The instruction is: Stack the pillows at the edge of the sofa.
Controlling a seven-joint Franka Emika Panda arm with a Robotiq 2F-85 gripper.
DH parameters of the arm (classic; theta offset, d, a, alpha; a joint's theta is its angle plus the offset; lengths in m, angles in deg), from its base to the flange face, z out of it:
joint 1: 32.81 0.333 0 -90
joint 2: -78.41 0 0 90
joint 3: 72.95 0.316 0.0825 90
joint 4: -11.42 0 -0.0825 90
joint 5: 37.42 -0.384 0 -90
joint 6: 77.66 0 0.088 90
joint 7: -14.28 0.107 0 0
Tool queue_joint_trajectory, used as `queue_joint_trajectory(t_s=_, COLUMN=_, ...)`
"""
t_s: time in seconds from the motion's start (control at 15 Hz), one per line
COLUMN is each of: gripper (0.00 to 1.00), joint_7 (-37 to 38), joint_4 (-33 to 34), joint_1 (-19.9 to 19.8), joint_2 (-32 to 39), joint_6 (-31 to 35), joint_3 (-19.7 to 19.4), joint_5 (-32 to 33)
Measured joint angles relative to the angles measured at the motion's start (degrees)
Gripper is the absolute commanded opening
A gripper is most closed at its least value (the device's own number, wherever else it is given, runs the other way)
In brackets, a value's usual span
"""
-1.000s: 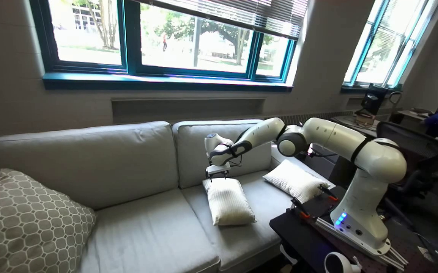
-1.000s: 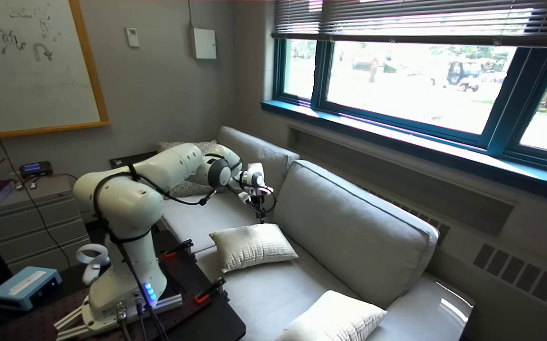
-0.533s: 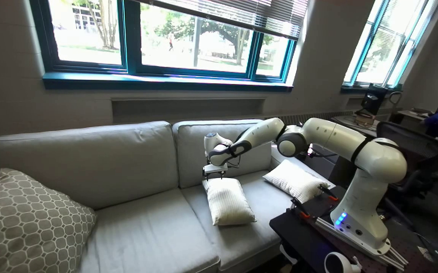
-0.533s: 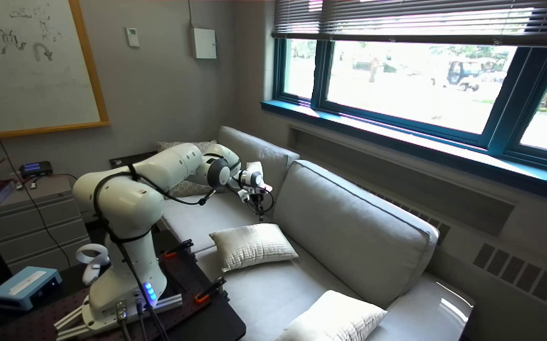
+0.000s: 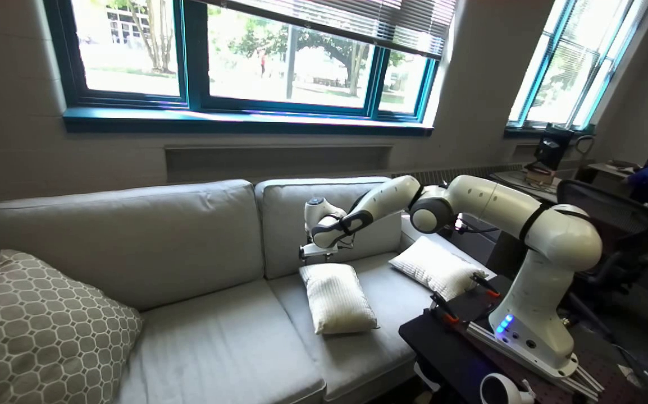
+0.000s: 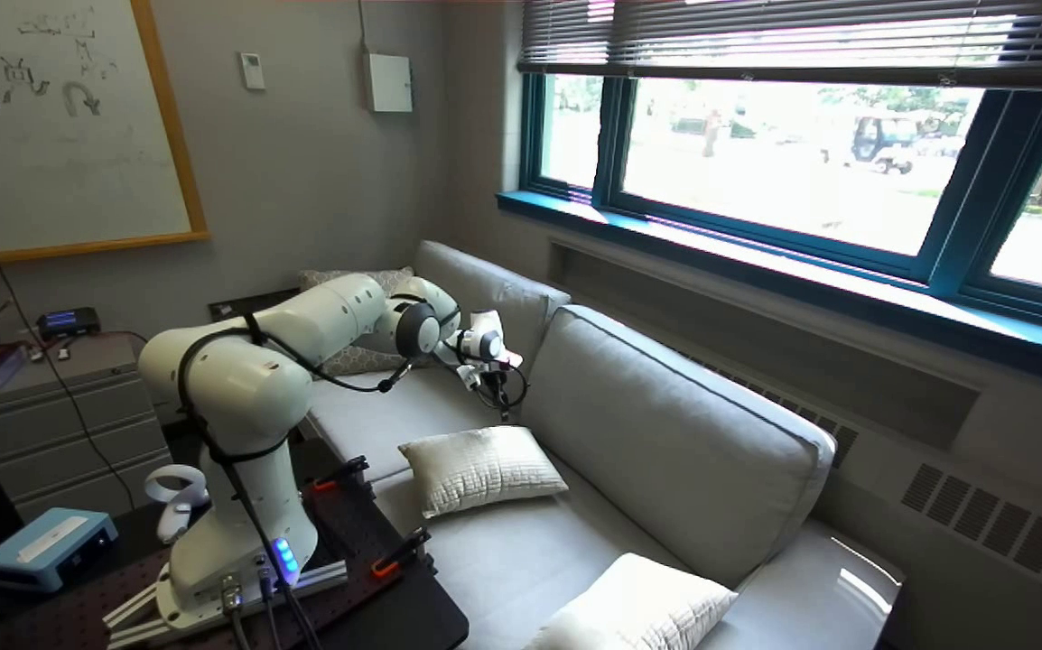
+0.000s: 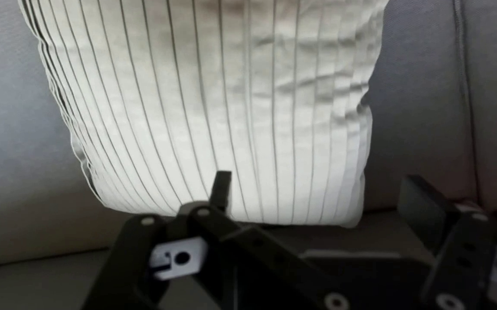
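the gripper (image 7: 317, 185) is spread wide near the end of a pillow (image 7: 248, 107), and one finger (image 7: 221, 189) seems over it, so going straight down could squash it.

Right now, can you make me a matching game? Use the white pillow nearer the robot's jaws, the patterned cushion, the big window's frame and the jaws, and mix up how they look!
Things:
1. Pillow nearer the jaws
2. Patterned cushion
3. Big window's frame
4. Jaws

How they look:
A. Teal blue
B. Wide open
C. White, with thin lines
D. Grey-beige, with pale outlines

Right pairs: 1-C, 2-D, 3-A, 4-B.
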Motion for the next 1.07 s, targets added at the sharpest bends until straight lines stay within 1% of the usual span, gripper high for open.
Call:
queue_joint_trajectory(t_s=0.27, gripper=1.0, joint_7=-3.1, joint_4=-2.4, joint_1=0.8, joint_2=0.3, joint_6=4.2, joint_3=0.9, joint_5=-0.3)
queue_joint_trajectory(t_s=0.53, gripper=1.0, joint_7=-6.4, joint_4=-5.1, joint_1=1.4, joint_2=0.5, joint_6=3.8, joint_3=3.1, joint_5=-1.8)
queue_joint_trajectory(t_s=0.73, gripper=1.0, joint_7=-8.9, joint_4=-7.0, joint_1=1.8, joint_2=0.7, joint_6=0.7, joint_3=4.3, joint_5=-3.0)
queue_joint_trajectory(t_s=1.0, gripper=1.0, joint_7=-9.9, joint_4=-7.7, joint_1=2.0, joint_2=0.7, joint_6=-5.6, joint_3=4.1, joint_5=-3.4)
queue_joint_trajectory(t_s=1.07, gripper=0.75, joint_7=-9.9, joint_4=-7.7, joint_1=2.0, joint_2=0.7, joint_6=-7.3, joint_3=3.9, joint_5=-3.4)
